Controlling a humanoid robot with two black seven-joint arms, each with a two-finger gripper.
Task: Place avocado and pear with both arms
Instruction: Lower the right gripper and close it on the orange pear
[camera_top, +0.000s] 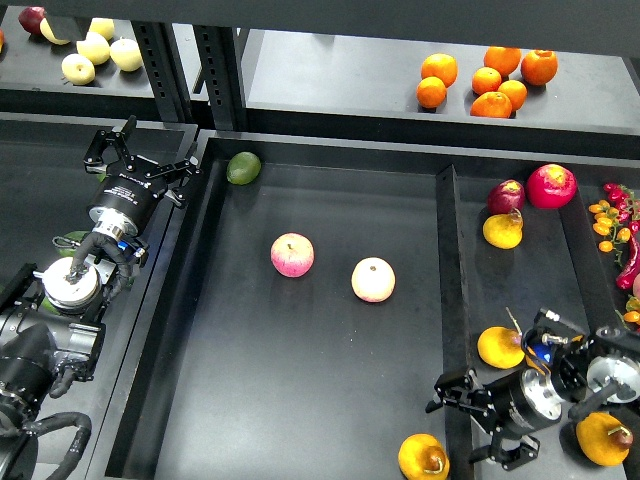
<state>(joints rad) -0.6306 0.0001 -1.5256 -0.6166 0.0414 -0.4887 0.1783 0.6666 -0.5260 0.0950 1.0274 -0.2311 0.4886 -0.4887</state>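
Down at the bottom edge sits the plump yellow-orange pear with a brown patch (423, 457). It lies inside the big black middle tray (300, 400), in its near right corner, and its lowest part is cut off by the edge of the view. The right gripper (470, 420) hangs just beside the pear, over that tray's right wall. Its two fingers are spread wide and pinch nothing. Dark arm parts hide some of the yellow fruit to the right of the tray.

The smooth dark-green oval avocado (243, 167) lies in the far left corner of the tray, close to both walls. The left gripper (145, 158) is just outside the tray's left wall, near the avocado. It is also spread, with nothing in it. A small green bit (72, 238) peeks out behind the left arm; I cannot tell what it is.

Two pink-and-yellow apples (292, 255) rest apart in the middle of the tray, with lots of bare floor around them.
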